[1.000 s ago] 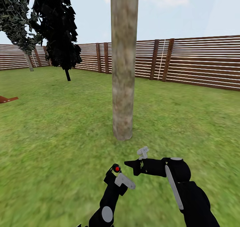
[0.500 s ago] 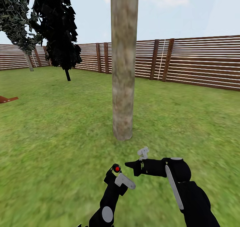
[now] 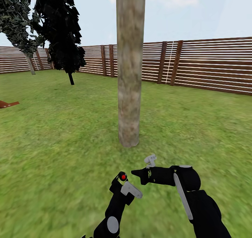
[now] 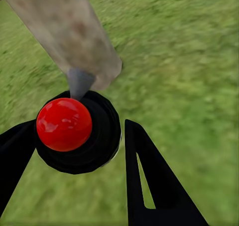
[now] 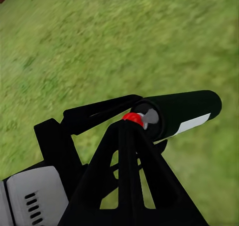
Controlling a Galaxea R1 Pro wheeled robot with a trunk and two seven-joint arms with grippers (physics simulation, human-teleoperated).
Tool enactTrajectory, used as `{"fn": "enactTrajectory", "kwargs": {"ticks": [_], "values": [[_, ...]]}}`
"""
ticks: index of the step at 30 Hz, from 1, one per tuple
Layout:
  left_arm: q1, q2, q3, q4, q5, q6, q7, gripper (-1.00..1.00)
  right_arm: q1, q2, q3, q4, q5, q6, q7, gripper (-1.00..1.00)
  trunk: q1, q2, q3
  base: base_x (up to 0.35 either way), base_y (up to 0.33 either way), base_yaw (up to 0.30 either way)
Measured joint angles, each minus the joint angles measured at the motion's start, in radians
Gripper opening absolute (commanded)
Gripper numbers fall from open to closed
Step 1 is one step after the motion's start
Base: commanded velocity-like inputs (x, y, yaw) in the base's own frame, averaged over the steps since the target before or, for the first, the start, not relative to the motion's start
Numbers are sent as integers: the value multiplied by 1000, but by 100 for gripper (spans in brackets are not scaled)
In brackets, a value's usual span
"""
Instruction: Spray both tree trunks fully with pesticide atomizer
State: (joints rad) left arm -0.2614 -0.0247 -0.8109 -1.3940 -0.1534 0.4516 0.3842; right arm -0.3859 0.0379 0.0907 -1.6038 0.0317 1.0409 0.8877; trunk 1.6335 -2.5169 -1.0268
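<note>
A thick mottled grey-brown tree trunk rises from the lawn straight ahead, and I make out no white specks on it. My left gripper is shut on the pesticide atomizer, a small black cylinder with a red top. In the left wrist view the atomizer sits between the black fingers, its grey nozzle pointing at the trunk. My right gripper is shut and empty, its tip just right of the atomizer. A second tree with a dark green crown stands far back left.
A thin-trunked black-leaved tree stands at the back left. A brown slatted fence closes the lawn behind. A brown wooden piece lies at the left edge. Open grass surrounds the trunk.
</note>
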Motion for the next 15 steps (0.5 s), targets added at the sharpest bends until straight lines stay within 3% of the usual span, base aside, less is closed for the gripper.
{"fn": "enactTrajectory", "kwargs": {"ticks": [15], "values": [[0,-2,0,-1,-1,-1,1,-100,0,2,4,1,-1,0,-1,-100,0,0,0,0,0,0]]}}
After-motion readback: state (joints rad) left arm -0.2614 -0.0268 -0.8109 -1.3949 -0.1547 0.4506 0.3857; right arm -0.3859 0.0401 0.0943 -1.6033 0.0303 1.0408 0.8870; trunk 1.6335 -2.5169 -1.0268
